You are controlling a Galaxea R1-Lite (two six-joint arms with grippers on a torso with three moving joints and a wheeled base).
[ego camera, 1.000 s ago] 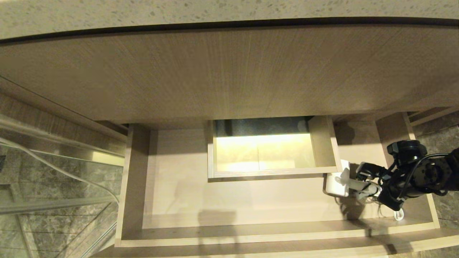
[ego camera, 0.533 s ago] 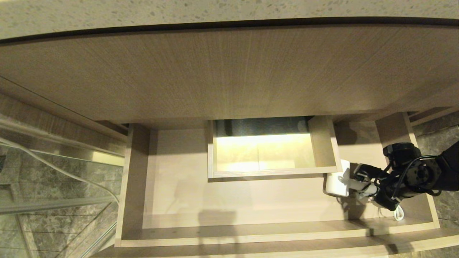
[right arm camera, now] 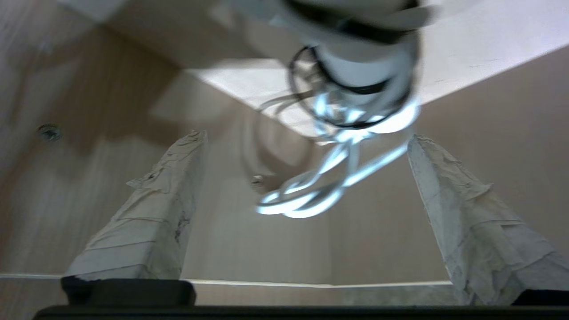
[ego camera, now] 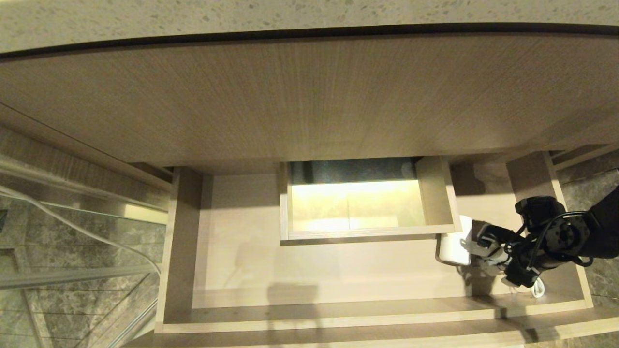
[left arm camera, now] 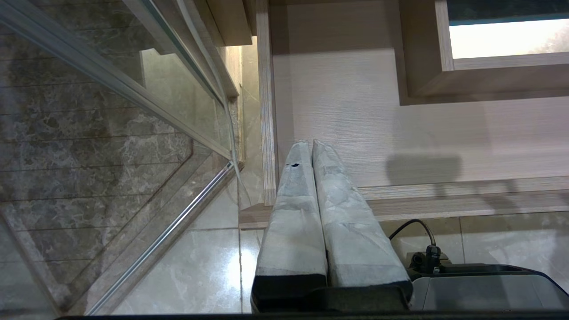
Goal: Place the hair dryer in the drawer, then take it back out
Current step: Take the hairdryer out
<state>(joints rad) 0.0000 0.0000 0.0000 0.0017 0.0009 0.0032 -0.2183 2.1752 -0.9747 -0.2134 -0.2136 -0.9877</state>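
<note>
The drawer [ego camera: 338, 270] is pale wood-grain laminate with a matt, finely lined face; its boxed cutout [ego camera: 367, 203] has the same finish on its walls. Near the drawer's right edge lies the hair dryer [ego camera: 454, 249], smooth white plastic with a slight sheen, and its cord [right arm camera: 311, 195] is glossy white. The right gripper [ego camera: 488, 246] is black matt plastic and metal, and its fingers [right arm camera: 151, 222] are wrapped in wrinkled pale tape, rough-looking. The left gripper [left arm camera: 311, 146] carries the same creased tape. The countertop [ego camera: 290, 14] looks like speckled stone. The floor [left arm camera: 169, 266] is glossy tile beside veined marble and a polished glass panel [left arm camera: 133, 89].
</note>
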